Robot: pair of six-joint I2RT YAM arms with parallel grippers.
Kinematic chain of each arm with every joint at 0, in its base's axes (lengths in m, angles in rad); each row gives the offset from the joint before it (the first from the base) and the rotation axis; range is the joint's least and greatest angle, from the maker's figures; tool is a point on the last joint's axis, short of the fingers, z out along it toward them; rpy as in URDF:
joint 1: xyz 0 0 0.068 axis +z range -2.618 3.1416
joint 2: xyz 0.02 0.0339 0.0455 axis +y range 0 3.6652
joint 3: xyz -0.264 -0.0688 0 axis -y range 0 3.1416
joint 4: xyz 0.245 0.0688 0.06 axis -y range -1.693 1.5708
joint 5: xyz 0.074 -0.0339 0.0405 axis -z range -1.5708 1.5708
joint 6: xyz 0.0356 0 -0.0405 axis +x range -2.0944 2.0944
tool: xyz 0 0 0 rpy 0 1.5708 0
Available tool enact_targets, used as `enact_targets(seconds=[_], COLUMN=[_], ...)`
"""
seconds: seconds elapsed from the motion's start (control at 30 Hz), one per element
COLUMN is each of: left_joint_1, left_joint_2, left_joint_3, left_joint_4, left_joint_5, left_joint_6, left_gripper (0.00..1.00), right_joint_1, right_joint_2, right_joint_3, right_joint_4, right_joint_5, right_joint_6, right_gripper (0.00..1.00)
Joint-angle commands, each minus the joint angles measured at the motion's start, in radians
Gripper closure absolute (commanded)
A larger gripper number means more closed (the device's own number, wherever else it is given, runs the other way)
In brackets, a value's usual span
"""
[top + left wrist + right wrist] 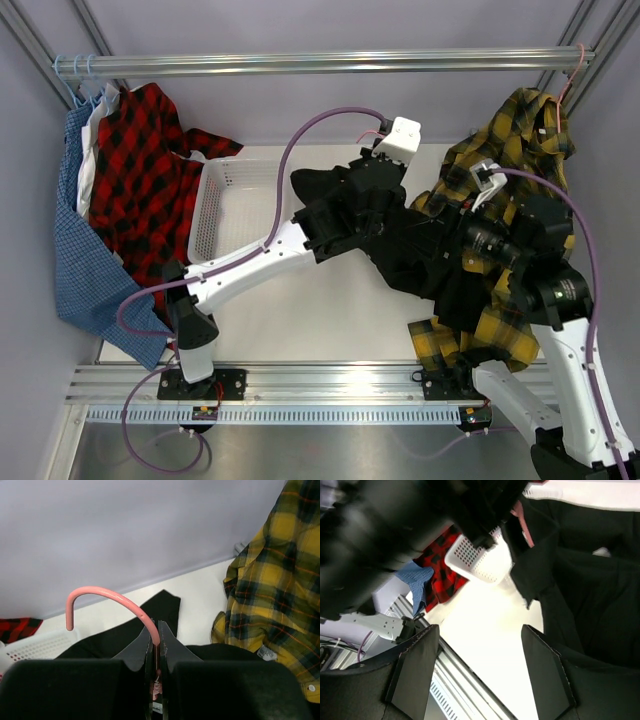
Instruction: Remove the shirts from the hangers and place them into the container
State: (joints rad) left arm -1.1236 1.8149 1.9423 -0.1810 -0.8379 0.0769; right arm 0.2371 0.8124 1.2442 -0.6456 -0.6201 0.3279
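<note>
A white tabletop (330,310) is seen from above, enclosed by plain pale grey walls: a back wall (330,110) and a left side wall (25,250). A horizontal metal rod (330,63) is mounted across the back, near the top of the enclosure. Slanted aluminium frame struts (35,45) are seen in the upper corners. The near edge of the table is bordered by a slotted aluminium rail (330,385), beyond which a brushed metal sheet (330,450) is laid. The scene is lit evenly, and only soft shadows are cast on the tabletop.

White table (300,320); mesh basket (206,228) far left.
</note>
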Motion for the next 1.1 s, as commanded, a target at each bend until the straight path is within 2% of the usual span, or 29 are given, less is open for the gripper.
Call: enact_targets(seconds=[0.0, 0.1, 0.37, 0.53, 0.83, 0.97, 1.0, 1.07], left_joint_1=[0.005, 0.005, 0.004, 0.004, 0.004, 0.002, 0.002, 0.007], left_joint_2=[-0.023, -0.02, -0.009, -0.011, -0.008, -0.012, -0.014, -0.019], left_joint_3=[0.061, 0.058, 0.05, 0.041, 0.027, 0.021, 0.017, 0.012], left_joint_4=[0.032, 0.017, -0.08, -0.123, -0.138, -0.141, -0.14, -0.143], left_joint_5=[-0.058, -0.079, -0.115, -0.101, -0.089, -0.084, -0.082, -0.079], left_joint_6=[-0.063, -0.072, -0.252, -0.339, -0.376, -0.381, -0.381, -0.379], left_gripper=[1.0, 1.0, 1.0, 1.0, 1.0, 1.0, 1.0, 1.0], right_joint_1=[0.008, 0.008, 0.008, 0.013, 0.05, 0.054, 0.053, 0.054], right_joint_2=[-0.007, -0.007, 0.033, 0.059, 0.146, 0.175, 0.179, 0.182], right_joint_3=[-0.124, -0.216, -0.344, -0.367, -0.339, -0.316, -0.309, -0.272], right_joint_4=[0.17, 0.265, 0.449, 0.52, 0.578, 0.572, 0.564, 0.52], right_joint_5=[0.02, 0.052, 0.092, 0.106, 0.091, 0.097, 0.099, 0.095], right_joint_6=[0.086, 0.128, 0.174, 0.181, 0.194, 0.186, 0.181, 0.169], right_gripper=[0.25, 0.25, 0.26, 0.26, 0.3, 0.43, 0.52, 0.62])
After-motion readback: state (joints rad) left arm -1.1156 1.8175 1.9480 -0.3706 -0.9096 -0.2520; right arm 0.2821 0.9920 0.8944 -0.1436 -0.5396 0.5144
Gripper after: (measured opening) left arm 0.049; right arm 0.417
